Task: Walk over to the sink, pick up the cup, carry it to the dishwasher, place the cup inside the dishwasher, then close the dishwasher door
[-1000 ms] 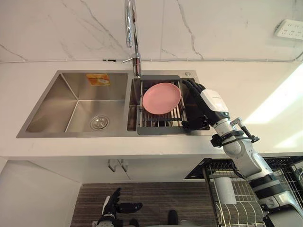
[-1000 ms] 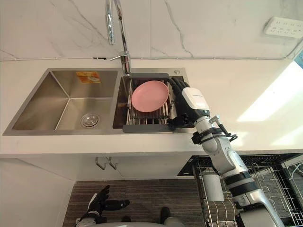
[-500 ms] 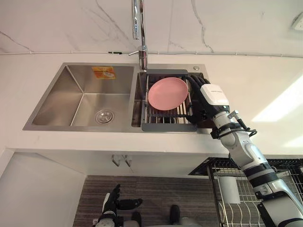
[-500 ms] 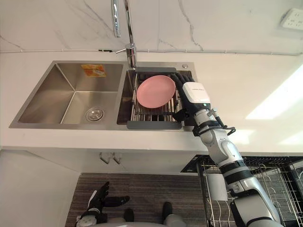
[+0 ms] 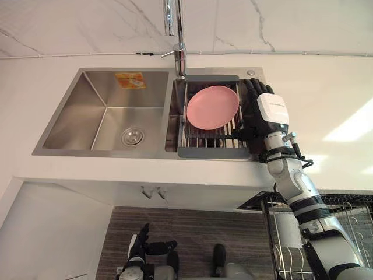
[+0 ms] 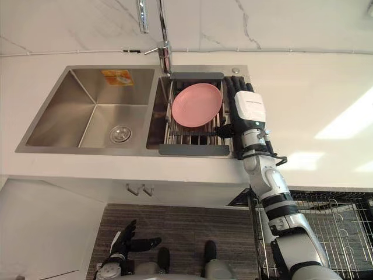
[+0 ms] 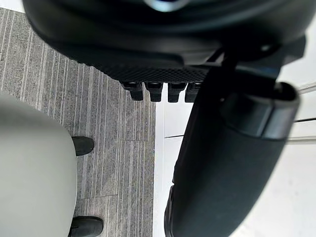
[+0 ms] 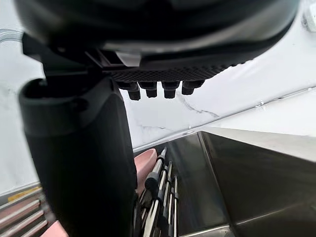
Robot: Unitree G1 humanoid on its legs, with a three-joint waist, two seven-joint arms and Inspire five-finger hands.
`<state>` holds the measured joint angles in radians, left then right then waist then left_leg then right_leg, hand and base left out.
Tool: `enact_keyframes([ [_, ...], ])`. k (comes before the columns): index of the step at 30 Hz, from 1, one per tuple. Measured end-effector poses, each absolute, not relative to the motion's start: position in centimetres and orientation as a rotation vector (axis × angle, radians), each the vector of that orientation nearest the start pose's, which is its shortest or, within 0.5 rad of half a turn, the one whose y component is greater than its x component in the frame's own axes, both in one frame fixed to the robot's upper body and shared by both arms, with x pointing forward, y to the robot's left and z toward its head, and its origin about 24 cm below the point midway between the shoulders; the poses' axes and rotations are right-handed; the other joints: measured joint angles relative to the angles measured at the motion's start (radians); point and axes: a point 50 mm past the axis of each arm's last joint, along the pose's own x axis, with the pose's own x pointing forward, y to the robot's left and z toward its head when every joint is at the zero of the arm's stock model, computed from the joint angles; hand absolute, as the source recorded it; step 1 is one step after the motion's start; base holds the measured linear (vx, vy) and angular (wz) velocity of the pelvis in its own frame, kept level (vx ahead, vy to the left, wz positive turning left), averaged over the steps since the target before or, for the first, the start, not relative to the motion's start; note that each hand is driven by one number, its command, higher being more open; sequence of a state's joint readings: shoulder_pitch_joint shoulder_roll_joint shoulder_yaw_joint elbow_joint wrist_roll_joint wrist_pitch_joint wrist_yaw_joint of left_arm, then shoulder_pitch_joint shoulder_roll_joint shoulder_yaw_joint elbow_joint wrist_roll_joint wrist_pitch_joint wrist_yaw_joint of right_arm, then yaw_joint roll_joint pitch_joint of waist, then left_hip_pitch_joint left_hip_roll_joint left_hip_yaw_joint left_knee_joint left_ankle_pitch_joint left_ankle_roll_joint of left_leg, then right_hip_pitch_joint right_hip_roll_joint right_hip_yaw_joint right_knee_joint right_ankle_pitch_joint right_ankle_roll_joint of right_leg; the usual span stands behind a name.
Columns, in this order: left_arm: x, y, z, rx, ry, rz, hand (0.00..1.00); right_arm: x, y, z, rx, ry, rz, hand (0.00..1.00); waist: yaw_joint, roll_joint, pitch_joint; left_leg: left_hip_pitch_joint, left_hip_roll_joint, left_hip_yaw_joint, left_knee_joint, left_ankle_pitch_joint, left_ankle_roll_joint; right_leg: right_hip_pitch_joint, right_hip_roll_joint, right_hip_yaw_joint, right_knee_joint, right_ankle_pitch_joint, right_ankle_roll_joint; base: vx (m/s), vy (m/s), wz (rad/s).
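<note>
My right hand [image 5: 269, 111] hovers over the right end of the sink's right basin, just beside a grey drying rack [image 5: 213, 153]. Its fingers are straight and point toward the back wall, so it is open and holds nothing. In the right wrist view the thumb [image 8: 84, 163] stands before the rack's bars and the steel basin wall [image 8: 232, 177]. A pink plate [image 5: 213, 107] leans in the rack. What lies in the basin under the hand is hidden. My left hand [image 5: 140, 248] hangs low above the floor with spread fingers, open and holding nothing.
The left basin [image 5: 105, 116] has a drain and a sticker on its back wall. A tall faucet [image 5: 178, 35] rises behind the rack. The pulled-out dishwasher rack [image 5: 344, 204] sits below the counter at lower right, with a whitish cylinder [image 5: 287, 227] standing in it.
The whole view has shifted as the camera moved. My right hand stays beside the rack, and its fingers now look straighter, pointing at the wall. The left hand is as before.
</note>
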<state>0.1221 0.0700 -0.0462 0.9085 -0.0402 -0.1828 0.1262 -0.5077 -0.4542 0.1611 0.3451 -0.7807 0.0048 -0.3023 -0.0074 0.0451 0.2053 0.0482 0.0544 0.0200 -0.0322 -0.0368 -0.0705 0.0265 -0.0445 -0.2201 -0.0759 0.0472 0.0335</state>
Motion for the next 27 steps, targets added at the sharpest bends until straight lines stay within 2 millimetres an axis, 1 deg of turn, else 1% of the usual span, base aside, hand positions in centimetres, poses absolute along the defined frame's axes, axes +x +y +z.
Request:
enact_keyframes([
  [6, 12.3, 17.7, -14.2, 0.089, 0.835, 0.153, 1.0, 34.3, -19.6, 13.8, -1.234, -0.371, -0.275, 1.0, 0.008, 0.005, 0.004, -0.013, -0.002, -0.006, 0.001, 0.006, -0.002, -0.013, -0.004, -0.005, 0.009, 0.0, 0.0, -0.01, 0.003, 0.03],
  [12, 12.4, 17.7, -14.1, 0.087, 0.821, 0.151, 1.0, 34.9, -19.5, 14.0, -1.25, -0.368, -0.282, 1.0, 0.017, 0.007, 0.005, -0.026, -0.004, -0.019, -0.001, 0.014, 0.002, -0.023, -0.006, -0.018, 0.016, 0.0, 0.0, -0.03, 0.002, 0.07],
  [19, 12.9, 17.6, -13.9, 0.085, 0.799, 0.152, 1.0, 35.9, -19.5, 14.5, -1.263, -0.36, -0.282, 1.0, 0.019, 0.01, 0.029, -0.041, -0.007, -0.039, -0.002, 0.027, 0.003, -0.033, -0.011, -0.036, 0.024, 0.0, 0.0, -0.03, 0.001, 0.09],
  [22, 12.9, 17.7, -13.8, 0.086, 0.793, 0.155, 1.0, 36.4, -19.2, 15.2, -1.274, -0.374, -0.281, 1.0, 0.02, 0.01, 0.032, -0.054, -0.008, -0.04, -0.002, 0.031, 0.003, -0.048, -0.013, -0.037, 0.028, 0.0, 0.0, 0.0, 0.0, 0.0],
  [26, 13.2, 17.7, -13.7, 0.083, 0.78, 0.17, 1.0, 37.2, -19.2, 16.3, -1.308, -0.386, -0.283, 1.0, 0.022, 0.011, 0.053, -0.058, -0.009, -0.042, 0.0, 0.032, 0.003, -0.053, -0.014, -0.038, 0.034, 0.0, 0.0, 0.0, 0.0, 0.0],
  [27, 13.4, 17.8, -13.6, 0.08, 0.775, 0.179, 1.0, 37.4, -19.2, 16.9, -1.315, -0.4, -0.289, 1.0, 0.024, 0.011, 0.061, -0.068, -0.009, -0.042, 0.001, 0.034, 0.005, -0.063, -0.015, -0.039, 0.037, 0.0, 0.0, -0.02, 0.002, 0.04],
])
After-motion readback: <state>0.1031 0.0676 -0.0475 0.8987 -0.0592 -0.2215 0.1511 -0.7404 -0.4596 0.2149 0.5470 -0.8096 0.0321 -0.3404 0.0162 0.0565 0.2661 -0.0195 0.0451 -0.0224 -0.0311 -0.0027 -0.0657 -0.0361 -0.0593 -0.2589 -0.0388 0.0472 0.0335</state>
